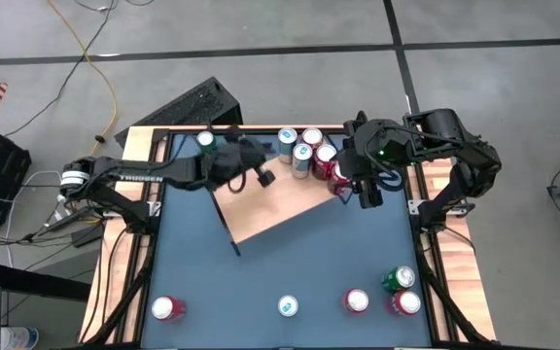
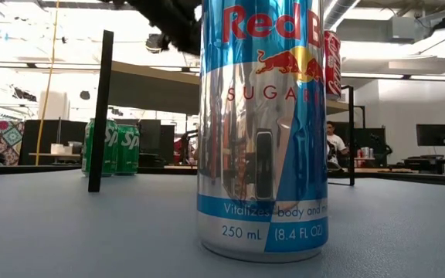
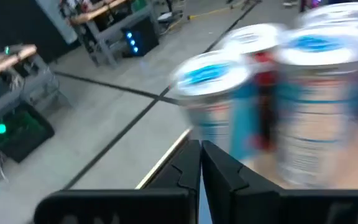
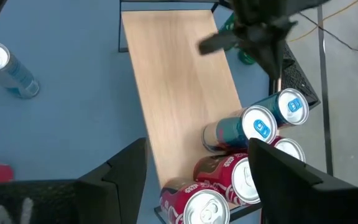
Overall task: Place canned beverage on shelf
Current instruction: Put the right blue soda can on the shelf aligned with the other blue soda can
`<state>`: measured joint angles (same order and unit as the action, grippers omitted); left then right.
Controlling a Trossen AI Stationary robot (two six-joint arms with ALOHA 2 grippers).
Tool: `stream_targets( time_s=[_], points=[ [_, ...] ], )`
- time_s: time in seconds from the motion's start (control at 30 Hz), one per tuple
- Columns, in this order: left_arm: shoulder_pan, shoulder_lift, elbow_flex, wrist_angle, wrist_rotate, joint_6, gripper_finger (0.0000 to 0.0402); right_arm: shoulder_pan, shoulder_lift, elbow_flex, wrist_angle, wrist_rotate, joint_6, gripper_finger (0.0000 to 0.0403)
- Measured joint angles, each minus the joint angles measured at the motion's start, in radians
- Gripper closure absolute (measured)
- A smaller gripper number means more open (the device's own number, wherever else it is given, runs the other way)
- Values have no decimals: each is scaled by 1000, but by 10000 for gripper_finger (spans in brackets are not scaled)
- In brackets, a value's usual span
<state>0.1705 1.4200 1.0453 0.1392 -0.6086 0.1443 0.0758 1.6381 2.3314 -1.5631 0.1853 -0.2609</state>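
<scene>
We log the shelf (image 1: 278, 209) lying slantwise at the far middle of the blue surface (image 1: 290, 267), a cluster of cans (image 1: 309, 151) on its far right end. Left hand (image 1: 265, 178): clenched, empty, above the shelf's far left part. Right hand (image 1: 355, 190): released, empty, over the shelf's right end beside the cluster; five more cans (image 1: 288, 306) along the near edge.

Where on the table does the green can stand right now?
In the high view the green can stands near the table's front right corner, touching a red can, with another red can just to its left.
</scene>
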Motion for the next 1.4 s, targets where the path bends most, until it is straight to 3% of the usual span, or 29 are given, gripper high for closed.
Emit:
stream_targets(
  time_s=[0.17, 0.43, 0.7, 1.4],
  points=[
    [97, 6, -76, 157, 88, -31, 401, 2, 0, 0, -2, 0, 25, 144],
    [117, 8, -175, 392, 131, -71, 401, 2, 0, 0, -8, 0, 23, 144],
    [103, 43, -177, 468, 149, -102, 401, 2, 0, 0, -7, 0, 25, 144],
    [58, 54, -178, 460, 129, -161, 401, 2, 0, 0, 11, -1, 27, 144]
  ],
)
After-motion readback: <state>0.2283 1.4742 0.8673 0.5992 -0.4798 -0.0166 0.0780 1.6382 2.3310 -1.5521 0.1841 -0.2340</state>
